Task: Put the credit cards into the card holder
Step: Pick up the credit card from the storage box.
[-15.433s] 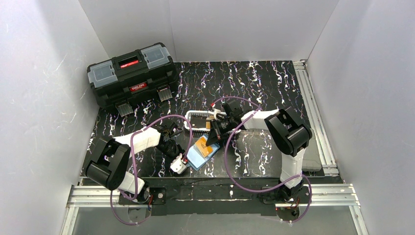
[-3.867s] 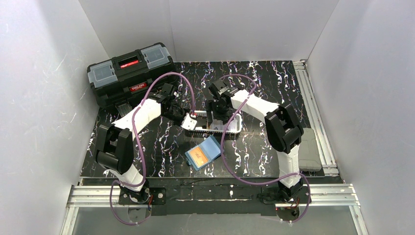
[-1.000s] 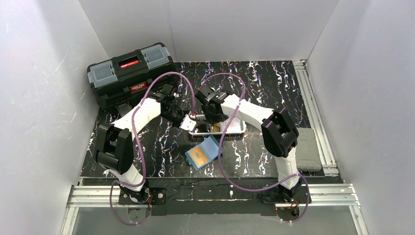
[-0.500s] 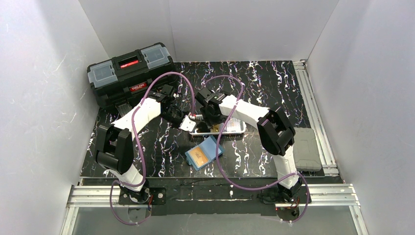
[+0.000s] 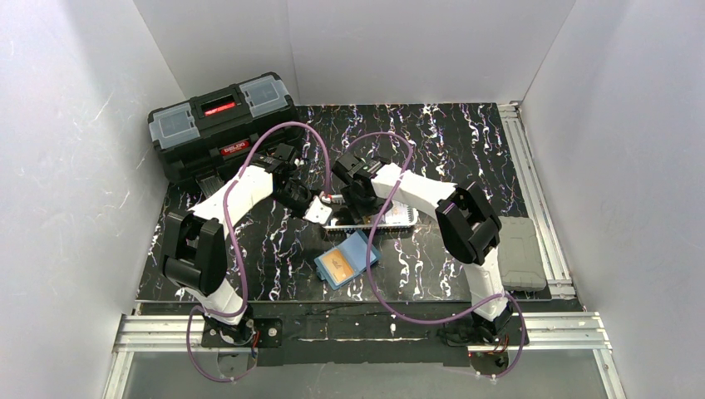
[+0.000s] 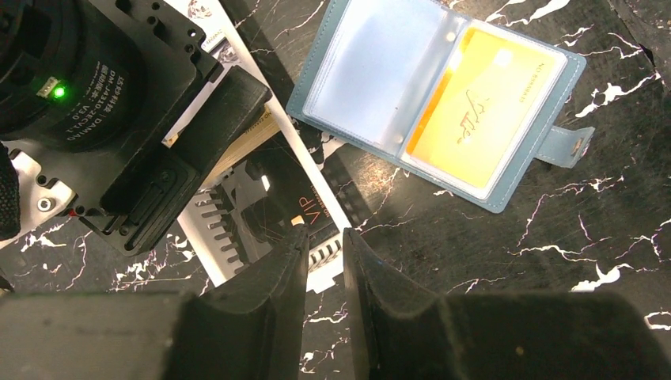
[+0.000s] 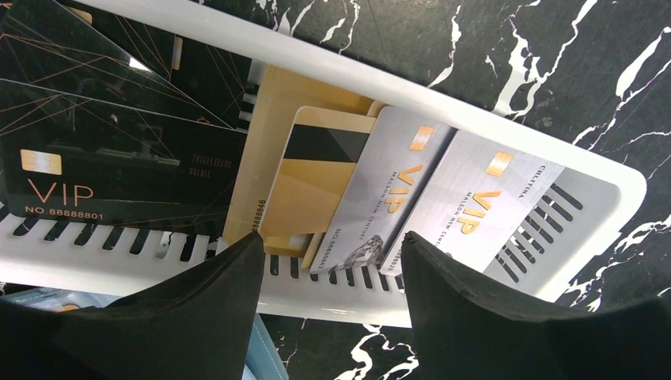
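The teal card holder (image 5: 347, 258) lies open on the table, an orange card (image 6: 483, 111) in its left sleeve. Behind it stands the white mesh basket (image 5: 391, 218) with several credit cards: a black VIP card (image 7: 119, 178), a gold one (image 7: 316, 186) and two silver ones (image 7: 392, 198). My left gripper (image 5: 318, 208) is shut on the basket's left rim (image 6: 326, 273), one finger on each side. My right gripper (image 7: 331, 245) hangs open just above the basket's near wall (image 7: 356, 297), with the gold and silver cards showing between its fingers.
A black toolbox (image 5: 223, 125) stands at the back left. A grey flat case (image 5: 522, 262) lies by the right rail. White walls close in three sides, and aluminium rails run along the right and near edges.
My right gripper has opened wider and shifted slightly left over the basket. The left arm, basket and card holder have stayed put.
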